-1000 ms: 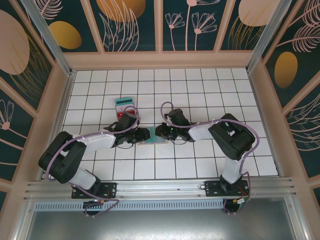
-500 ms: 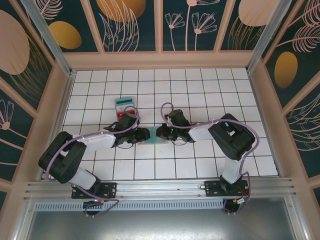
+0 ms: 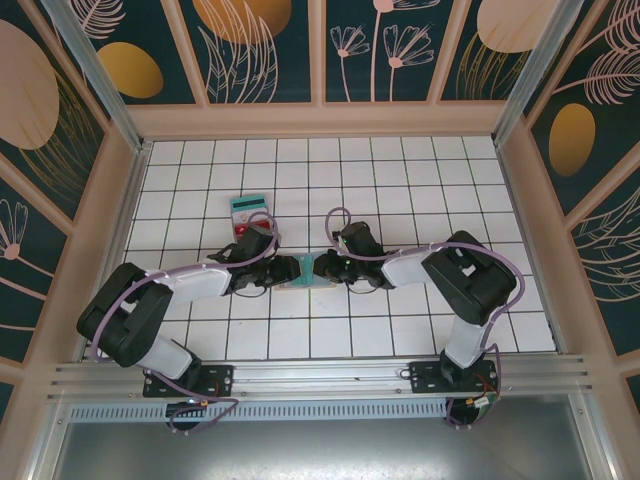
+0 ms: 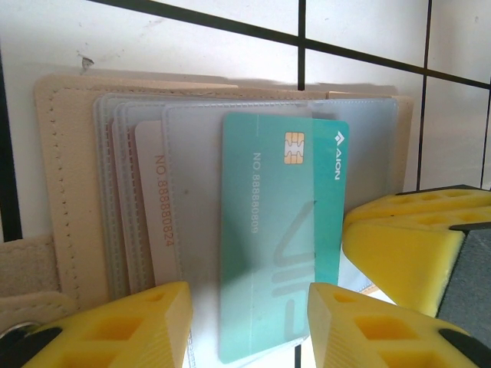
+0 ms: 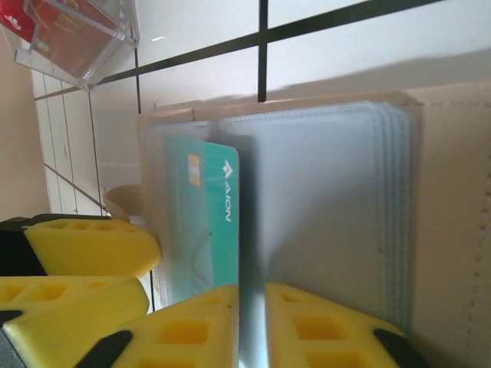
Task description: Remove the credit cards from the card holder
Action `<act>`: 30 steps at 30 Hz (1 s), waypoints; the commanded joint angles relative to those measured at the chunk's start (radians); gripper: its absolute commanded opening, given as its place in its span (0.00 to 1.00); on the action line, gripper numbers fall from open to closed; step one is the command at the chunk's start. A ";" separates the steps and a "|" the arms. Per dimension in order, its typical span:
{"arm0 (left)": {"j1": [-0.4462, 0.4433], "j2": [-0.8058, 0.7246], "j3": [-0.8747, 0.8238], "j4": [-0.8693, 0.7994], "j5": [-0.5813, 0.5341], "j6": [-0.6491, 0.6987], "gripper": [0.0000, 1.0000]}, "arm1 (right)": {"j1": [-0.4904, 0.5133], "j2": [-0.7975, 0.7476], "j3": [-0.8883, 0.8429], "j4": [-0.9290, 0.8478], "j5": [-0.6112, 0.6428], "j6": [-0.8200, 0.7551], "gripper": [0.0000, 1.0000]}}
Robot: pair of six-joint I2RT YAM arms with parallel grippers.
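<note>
From above, your left gripper [image 3: 291,270] and right gripper [image 3: 324,268] meet nose to nose over the flat tan folding card holder [image 3: 303,284], midway across the white tiled table [image 3: 420,180]. With only a thin card between them, a sideways pull by one arm is likely to knock the other. The clear plastic box [image 3: 250,212] holding a red card sits just beyond the left wrist, so a lift in that direction could clip it; the tiles to the right lie bare and give you room. In the left wrist view, the left fingers stand spread, and the lower end of the thin teal-green plastic card [image 4: 268,230] runs between them, tucked in a frosted clear sleeve [image 4: 192,192]. Nothing visibly pins the holder's stitched edge, so a pull could drag the whole wallet. A pale card [image 4: 151,218] lies deeper in the stack. In the right wrist view, the right fingers stand slightly apart at the teal card's free edge, not plainly closed on it — pull now and you may lift plastic, not card, or tear a sleeve leaf.
</note>
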 commanded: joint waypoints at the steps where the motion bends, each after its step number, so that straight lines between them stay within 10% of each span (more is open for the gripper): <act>1: 0.001 -0.001 -0.024 -0.035 -0.017 0.001 0.46 | 0.001 0.004 0.012 0.038 -0.011 0.003 0.22; 30: 0.001 -0.001 -0.028 -0.038 -0.020 0.000 0.46 | -0.017 0.007 -0.010 0.021 -0.017 -0.010 0.00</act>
